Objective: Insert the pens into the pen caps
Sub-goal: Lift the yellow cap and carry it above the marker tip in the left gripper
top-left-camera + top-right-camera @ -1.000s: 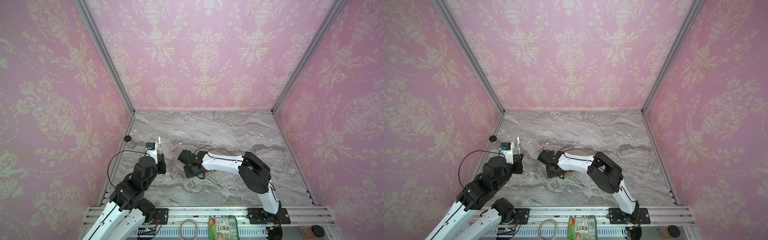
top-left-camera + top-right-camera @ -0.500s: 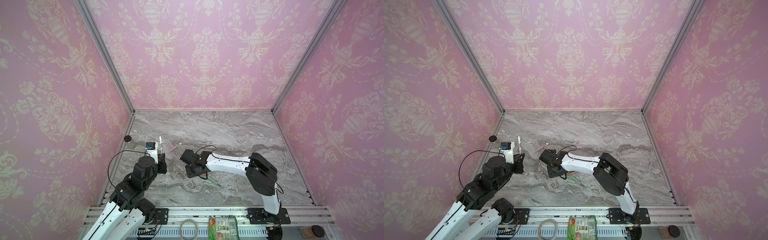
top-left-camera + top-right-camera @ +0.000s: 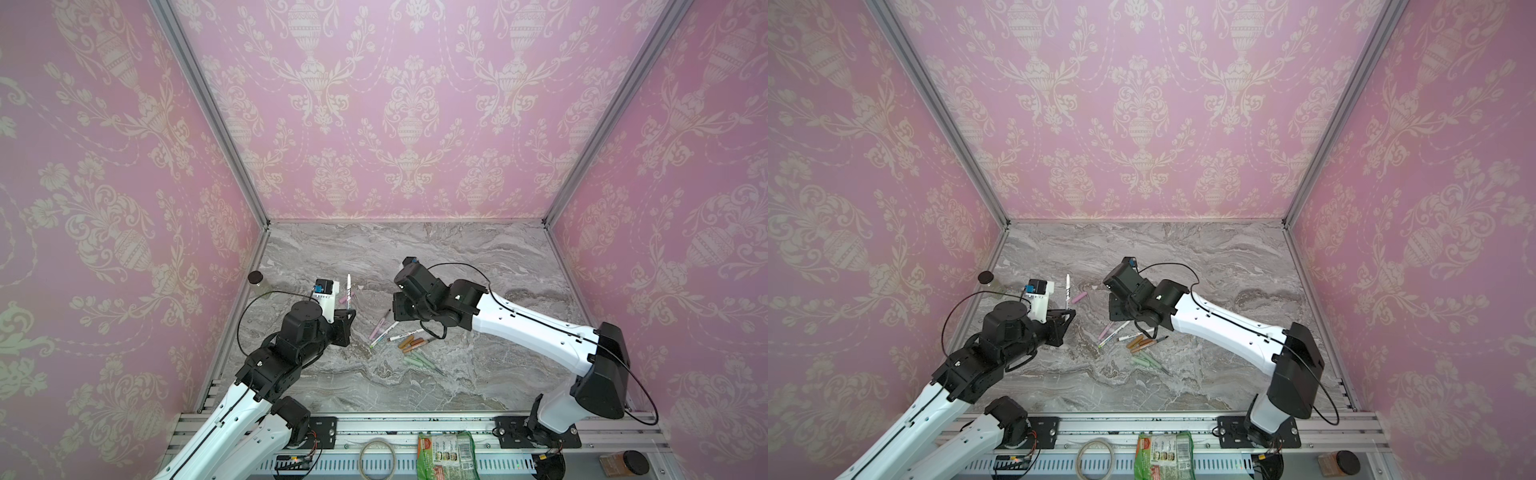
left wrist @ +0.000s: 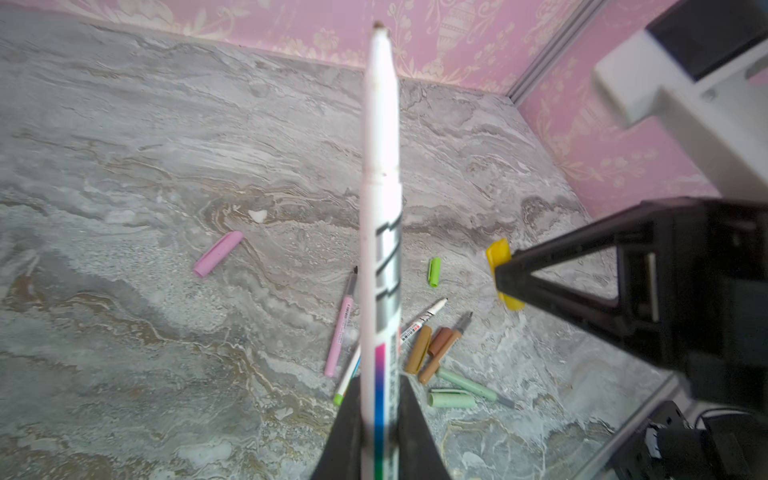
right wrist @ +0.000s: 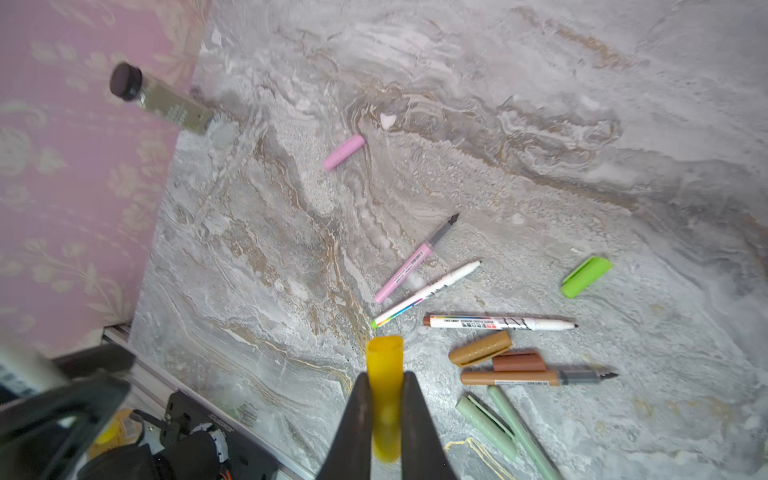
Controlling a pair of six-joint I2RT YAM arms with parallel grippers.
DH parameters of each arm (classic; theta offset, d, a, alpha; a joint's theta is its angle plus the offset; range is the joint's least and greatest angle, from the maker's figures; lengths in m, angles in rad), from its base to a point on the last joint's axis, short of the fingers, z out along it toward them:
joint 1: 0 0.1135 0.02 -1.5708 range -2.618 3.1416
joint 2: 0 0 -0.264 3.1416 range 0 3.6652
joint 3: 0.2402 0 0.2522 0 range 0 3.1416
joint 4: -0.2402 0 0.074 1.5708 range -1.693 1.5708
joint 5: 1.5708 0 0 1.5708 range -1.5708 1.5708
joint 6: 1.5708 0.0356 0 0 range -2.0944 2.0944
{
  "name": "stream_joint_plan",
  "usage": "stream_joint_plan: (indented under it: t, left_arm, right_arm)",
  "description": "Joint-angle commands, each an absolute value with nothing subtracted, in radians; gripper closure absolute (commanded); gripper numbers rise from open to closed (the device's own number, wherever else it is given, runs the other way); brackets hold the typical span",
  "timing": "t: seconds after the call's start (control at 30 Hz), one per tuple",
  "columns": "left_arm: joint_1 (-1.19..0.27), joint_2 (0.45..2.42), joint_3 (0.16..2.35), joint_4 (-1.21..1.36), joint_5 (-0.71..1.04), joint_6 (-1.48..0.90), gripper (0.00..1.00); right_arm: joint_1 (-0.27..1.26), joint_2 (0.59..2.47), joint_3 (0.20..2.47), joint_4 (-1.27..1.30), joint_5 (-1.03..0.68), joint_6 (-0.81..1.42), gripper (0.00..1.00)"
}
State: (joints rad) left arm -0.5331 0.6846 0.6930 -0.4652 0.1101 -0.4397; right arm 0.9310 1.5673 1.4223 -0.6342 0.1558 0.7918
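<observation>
The left end effector [image 4: 379, 384] is clenched on a white pen [image 4: 380, 187], which stands out beyond its fingers with the tip farthest from the wrist. The right end effector [image 5: 385, 377] grasps the yellow cap [image 5: 384, 353], which juts past its fingertips. The cap is apart from the pen, off to one side of the left end effector.

To cap well, keep the pen steady, turn the cap's open end toward the tip, line up the two axes, then push straight along the barrel. A tilted push would likely make the thin pen slip.

The grip hides the pen's rear end, so I cannot tell whether it matches yellow. Nor can I tell which end of the cap is open. In both top views the cap is hidden. The other pens [image 5: 498, 323] and caps [image 5: 586, 276] lie on the counter [image 5: 540, 124] below the right end effector.
</observation>
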Motion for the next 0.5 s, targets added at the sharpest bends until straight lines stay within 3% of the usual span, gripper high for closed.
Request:
stream_joint_plan:
  t: [0.0, 0.23, 0.47]
  left_arm:
    - [-0.528, 0.760, 0.703, -0.413, 0.275, -0.469, 0.97]
    - [-0.540, 0.942, 0.696, -0.266, 0.399, -0.497, 0.98]
    - [-0.598, 1.097, 0.701, -0.151, 0.479, -0.518, 0.99]
  right_arm:
    - [0.872, 1.494, 1.361, -0.632, 0.158, 0.840, 1.00]
    - [0.720, 1.369, 1.258, -0.517, 0.065, 0.917, 1.00]
    - [0.689, 1.334, 1.214, -0.364, -0.026, 0.971, 1.00]
